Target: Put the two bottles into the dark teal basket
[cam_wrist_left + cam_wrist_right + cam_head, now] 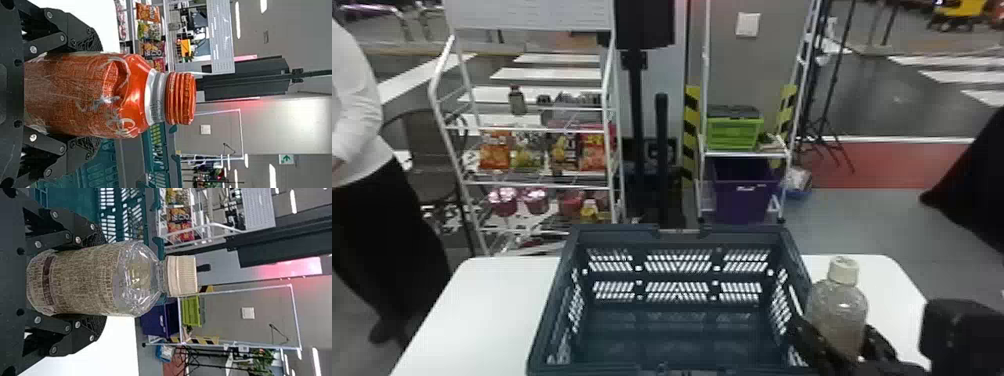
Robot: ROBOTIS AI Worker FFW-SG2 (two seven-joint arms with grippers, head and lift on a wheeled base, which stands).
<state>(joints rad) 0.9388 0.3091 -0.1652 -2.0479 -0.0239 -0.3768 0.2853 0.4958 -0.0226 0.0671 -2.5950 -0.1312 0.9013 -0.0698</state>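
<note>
In the head view the dark teal basket stands on the white table. At its right side my right gripper is shut on an upright clear bottle with a pale cap. The right wrist view shows that bottle between the two fingers of my right gripper. In the left wrist view my left gripper is shut on an orange-red bottle with an orange cap, and basket mesh appears beside it.
The white table extends left and right of the basket. Beyond it stand a wire rack with snack bags and cups, and another rack with a green crate and a purple bin.
</note>
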